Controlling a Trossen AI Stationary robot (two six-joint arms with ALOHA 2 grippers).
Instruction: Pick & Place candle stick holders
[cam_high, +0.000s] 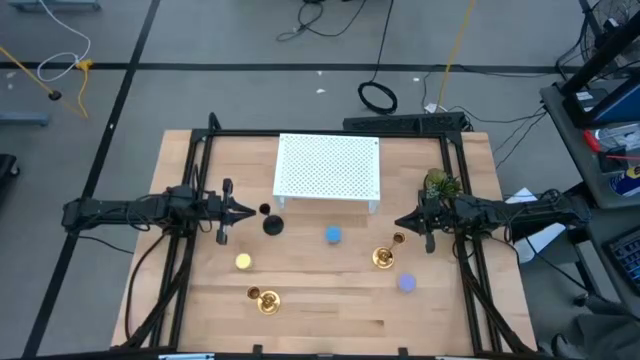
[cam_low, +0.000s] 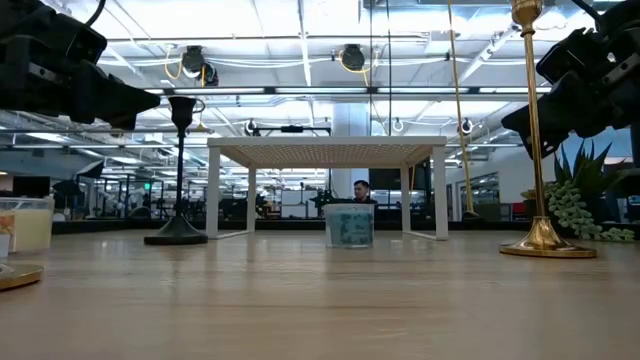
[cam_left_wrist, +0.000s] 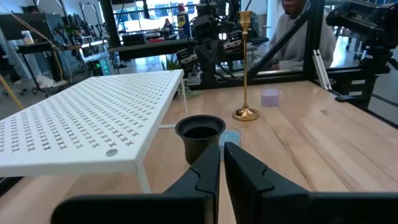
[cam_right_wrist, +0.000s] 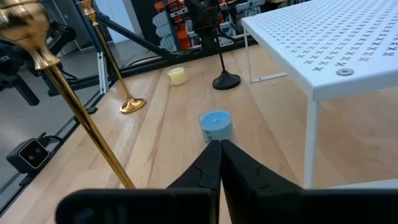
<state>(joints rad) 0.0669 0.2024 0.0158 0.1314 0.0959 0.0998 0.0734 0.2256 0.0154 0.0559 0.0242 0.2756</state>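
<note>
The wooden table (cam_high: 330, 290) carries a white perforated stand (cam_high: 328, 166) at its far middle, and every holder stands out on the open boards around it, so by my reading the pick and place has not really begun. One tall brass holder (cam_high: 266, 299) stands near the front on the left, the other brass holder (cam_high: 384, 256) on the right near the right arm, and the shorter black holder (cam_high: 272, 225) is just in front of the stand's left corner. The small pieces lie scattered: a yellow piece (cam_high: 243, 261) on the left, a blue piece (cam_high: 333, 235) in the middle before the stand, and a lavender piece (cam_high: 407, 283) to the front right. The left gripper (cam_left_wrist: 222, 163) hovers close beside the black holder's cup with its fingers nearly touching and nothing between them. The right gripper (cam_right_wrist: 219, 155) hangs near the right brass holder, pointing toward the blue piece, fingers pressed together and empty. Where the holders are meant to go cannot be read here; on or under the stand seems likely, and all three remain to be moved.
</note>
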